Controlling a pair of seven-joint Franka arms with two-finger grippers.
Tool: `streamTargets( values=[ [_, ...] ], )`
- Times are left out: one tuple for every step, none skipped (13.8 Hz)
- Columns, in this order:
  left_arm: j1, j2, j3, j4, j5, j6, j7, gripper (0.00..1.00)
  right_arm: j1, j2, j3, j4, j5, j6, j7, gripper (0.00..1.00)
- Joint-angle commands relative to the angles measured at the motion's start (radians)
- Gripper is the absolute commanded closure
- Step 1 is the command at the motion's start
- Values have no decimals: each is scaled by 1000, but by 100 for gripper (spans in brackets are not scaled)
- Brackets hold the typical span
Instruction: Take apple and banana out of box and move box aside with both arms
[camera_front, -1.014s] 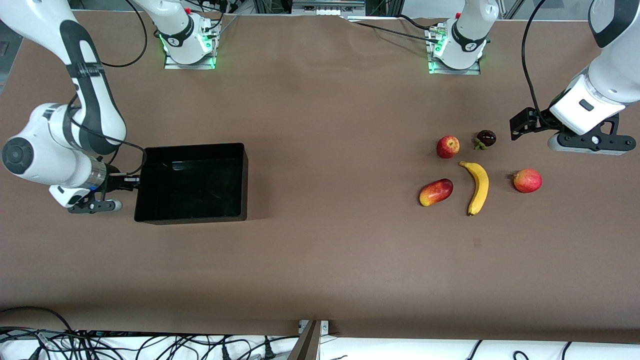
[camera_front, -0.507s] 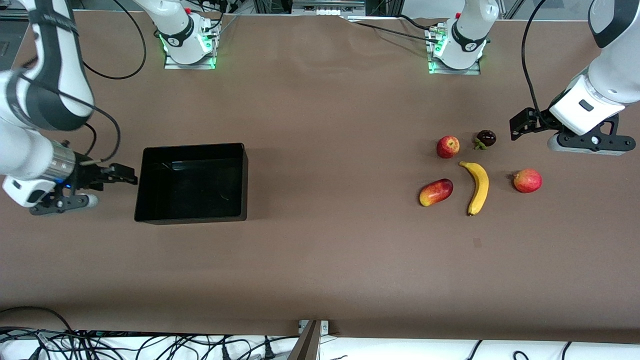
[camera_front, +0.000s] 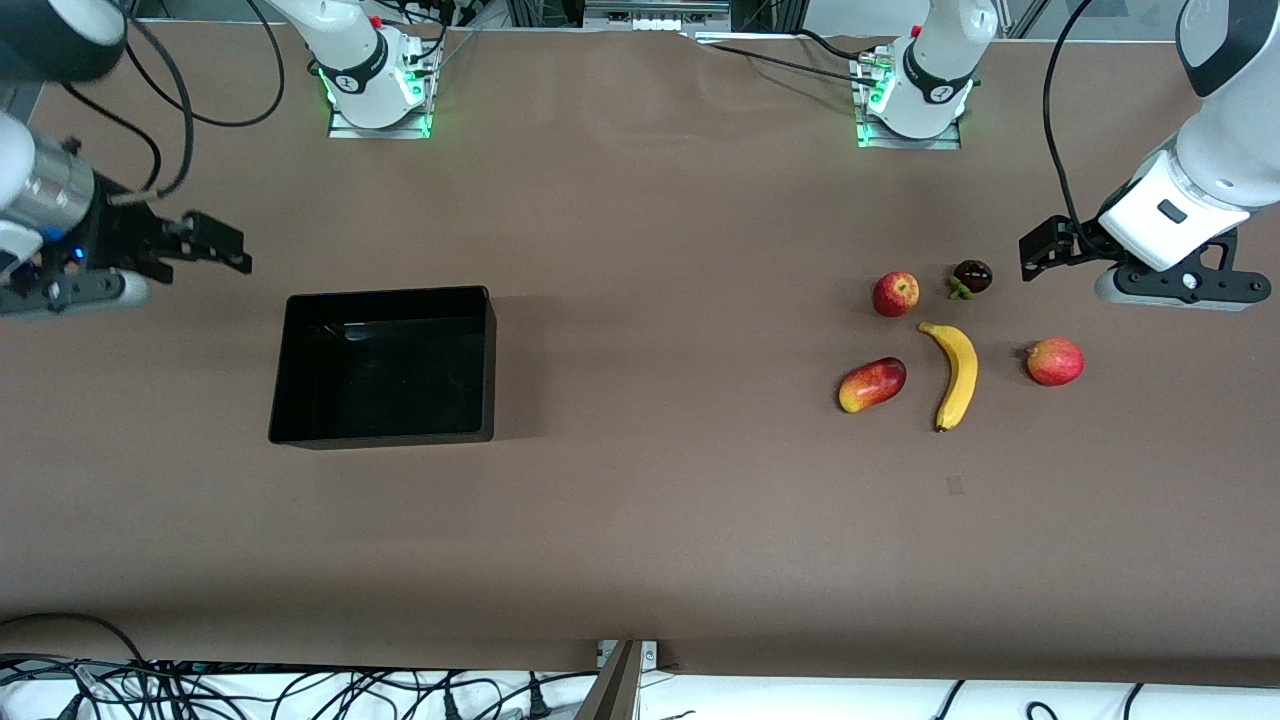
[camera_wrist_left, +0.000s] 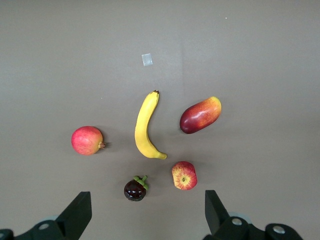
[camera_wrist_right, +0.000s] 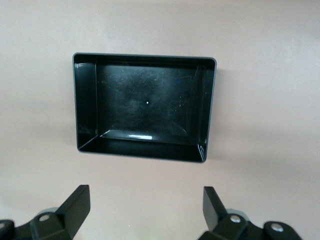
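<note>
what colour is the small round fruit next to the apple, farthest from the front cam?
Dark purple-brown mangosteen with a green stem; clearest in the left wrist view.

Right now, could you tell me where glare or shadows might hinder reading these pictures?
Front view: even light, soft shadow beside the black box, green glow at both arm bases. Right wrist view: white glare streaks on the box's glossy inner wall, table washed out pinkish. Left wrist view: banana and apple sharp, faint shadows only.
</note>
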Motion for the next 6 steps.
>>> streamTargets(
  values=[
    [0,12,-5,26,25,-20,-7,0,-2,-60,17,-60,-52,-10,9,0],
    [0,12,-5,26,25,-25,-7,0,-2,-60,24,-57,-63,-16,13,0],
    [0,12,-5,26,25,-26,-7,0,0,-58,24,-56,-63,-16,15,0],
    [0,12,-5,26,25,-26,-7,0,0,-57,24,-56,-63,-17,15,0],
    [0,12,-5,26,25,-28,-7,0,-2,-55,24,-54,-63,-17,15,0],
    [0,12,-4,24,25,-28,-7,0,-2,-55,24,-54,-63,-19,13,0]
  ],
)
